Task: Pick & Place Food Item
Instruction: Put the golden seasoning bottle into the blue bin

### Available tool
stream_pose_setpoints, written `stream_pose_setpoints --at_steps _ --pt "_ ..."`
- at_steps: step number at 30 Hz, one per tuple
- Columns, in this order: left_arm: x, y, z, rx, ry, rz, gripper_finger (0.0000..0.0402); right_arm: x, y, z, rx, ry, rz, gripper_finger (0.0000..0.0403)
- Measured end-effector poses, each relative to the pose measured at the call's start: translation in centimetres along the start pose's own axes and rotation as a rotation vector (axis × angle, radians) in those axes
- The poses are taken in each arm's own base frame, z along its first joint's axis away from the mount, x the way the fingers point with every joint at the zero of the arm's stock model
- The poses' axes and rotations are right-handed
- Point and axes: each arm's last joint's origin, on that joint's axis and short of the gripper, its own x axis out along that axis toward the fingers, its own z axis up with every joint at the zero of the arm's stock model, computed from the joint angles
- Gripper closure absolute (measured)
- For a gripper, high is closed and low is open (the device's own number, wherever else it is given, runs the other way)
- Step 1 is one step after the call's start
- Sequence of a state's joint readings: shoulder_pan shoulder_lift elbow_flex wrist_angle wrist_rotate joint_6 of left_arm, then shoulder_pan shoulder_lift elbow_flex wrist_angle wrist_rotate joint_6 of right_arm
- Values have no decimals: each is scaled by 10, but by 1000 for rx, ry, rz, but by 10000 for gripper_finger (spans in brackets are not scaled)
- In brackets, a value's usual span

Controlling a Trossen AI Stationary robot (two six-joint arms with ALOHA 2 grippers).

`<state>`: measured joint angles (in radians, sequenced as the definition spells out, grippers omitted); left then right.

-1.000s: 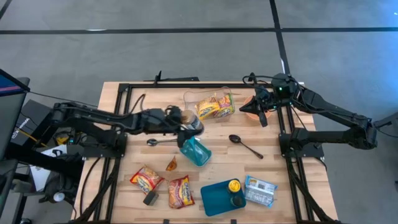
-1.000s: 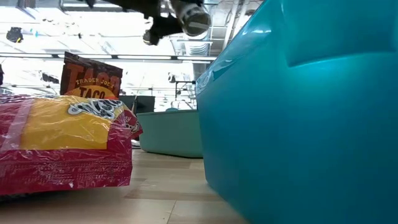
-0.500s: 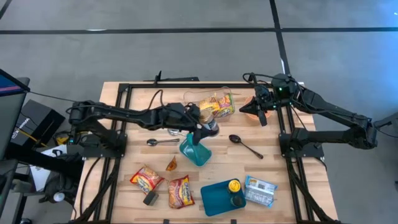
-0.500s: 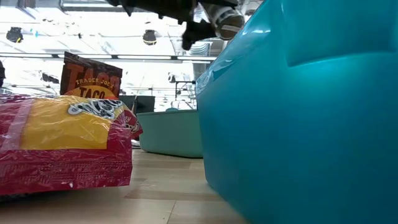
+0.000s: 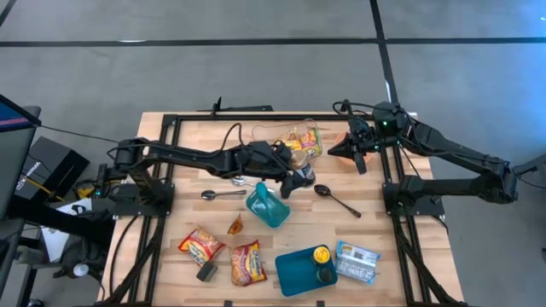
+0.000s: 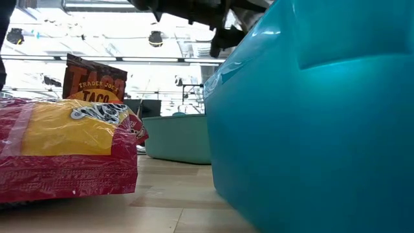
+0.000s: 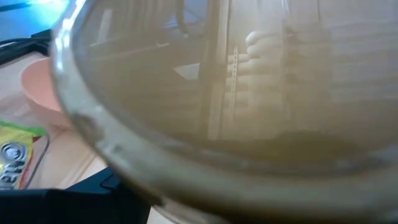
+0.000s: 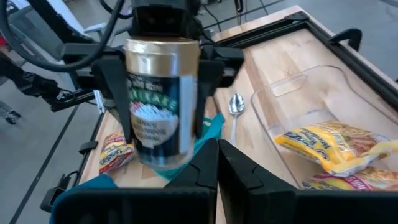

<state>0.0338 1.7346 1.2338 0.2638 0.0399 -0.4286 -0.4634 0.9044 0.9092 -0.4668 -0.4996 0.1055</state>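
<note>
The jar (image 8: 163,99), clamped in the left gripper (image 5: 294,181), hangs over the wooden table (image 5: 384,247) beside the teal pitcher (image 5: 267,207); the right gripper (image 5: 357,152) is pinched together.

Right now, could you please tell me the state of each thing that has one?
left claw: shut on jar, above the table.
jar: lid on, held.
right claw: shut, empty.
clear tub: open, yellow packets inside.
</note>
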Motion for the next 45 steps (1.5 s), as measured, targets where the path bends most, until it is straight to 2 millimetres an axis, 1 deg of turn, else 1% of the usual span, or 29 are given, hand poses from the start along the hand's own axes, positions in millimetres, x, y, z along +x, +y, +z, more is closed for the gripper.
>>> stream_pose_setpoints --at_steps 6,11,13,16,20,24,27,34,38,41,45 --pt "13 2 -3 -18 12 6 125 2 4 -1 -8 7 19 403" --pt "16 3 -5 -18 19 16 123 2 4 -1 -9 10 22 401" --pt "16 3 -5 -11 14 15 124 2 4 -1 -8 10 22 393" --pt "16 6 -4 3 10 19 124 2 4 -1 -8 11 22 371" --pt "15 10 -1 26 0 28 123 2 4 -1 -8 11 26 330" --pt "15 16 2 26 -4 37 124 2 5 -1 -9 13 64 278" --pt "15 19 3 24 1 31 122 2 6 0 14 10 76 226" --pt "15 19 4 44 -4 26 123 2 6 3 80 -23 80 84" --pt "15 19 4 44 -8 25 124 2 6 5 59 -35 78 24" --pt "14 18 7 46 -37 13 125 2 6 5 40 -39 79 7" --pt "14 18 8 46 -46 9 122 2 6 5 35 -43 80 17"
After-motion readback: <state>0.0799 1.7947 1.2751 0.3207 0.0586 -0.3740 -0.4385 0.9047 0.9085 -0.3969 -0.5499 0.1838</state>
